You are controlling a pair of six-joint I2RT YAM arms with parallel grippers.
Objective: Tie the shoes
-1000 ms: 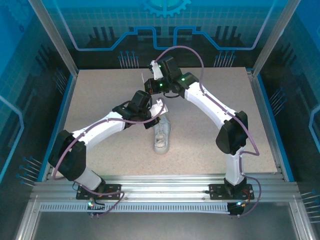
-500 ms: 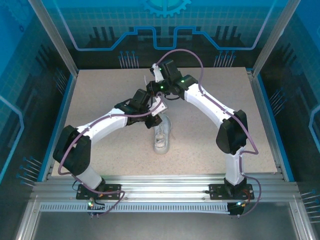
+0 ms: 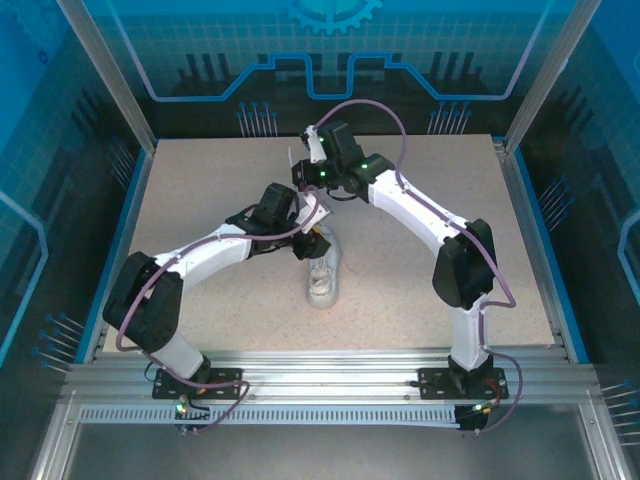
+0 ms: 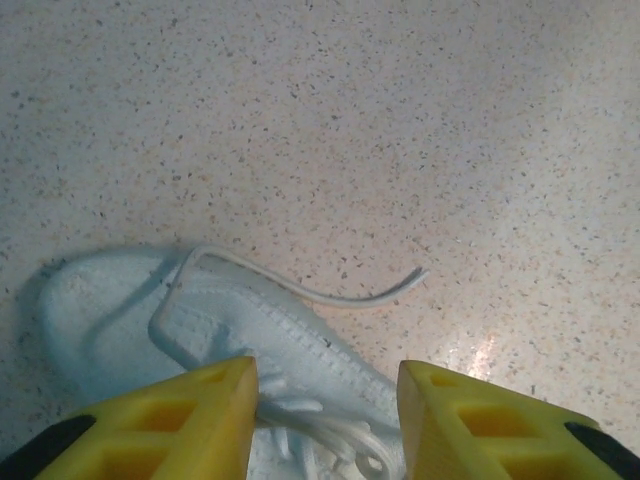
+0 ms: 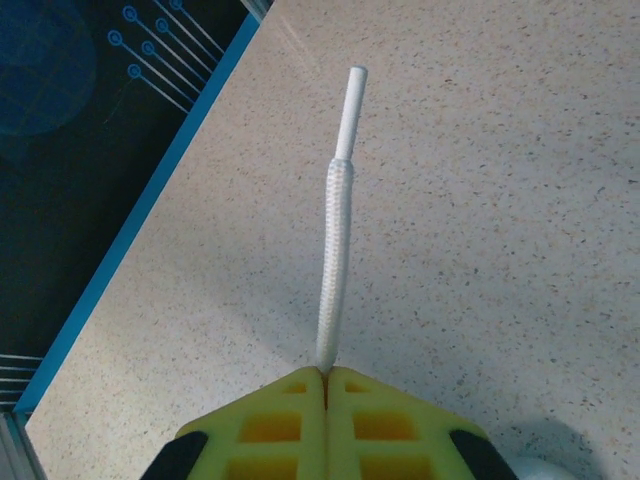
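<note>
The left tool (image 4: 325, 395) hangs over the white sneaker (image 4: 190, 320), yellow fingers (image 4: 190, 410) apart (a loose lace (image 4: 370, 295) trails from it onto the speckled worktop (image 4: 400, 120)). The sneaker lies near the worktop's middle. Further right, the right tool (image 5: 325, 385) is pressed together, clamped on a second lace (image 5: 335, 250) end that sticks out straight.

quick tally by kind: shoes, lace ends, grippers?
white sneaker: 1
lace ends: 2 (loose lace end; pinched lace end in right gripper)
grippers: 2 (left gripper open, right shut)
total: 5
</note>
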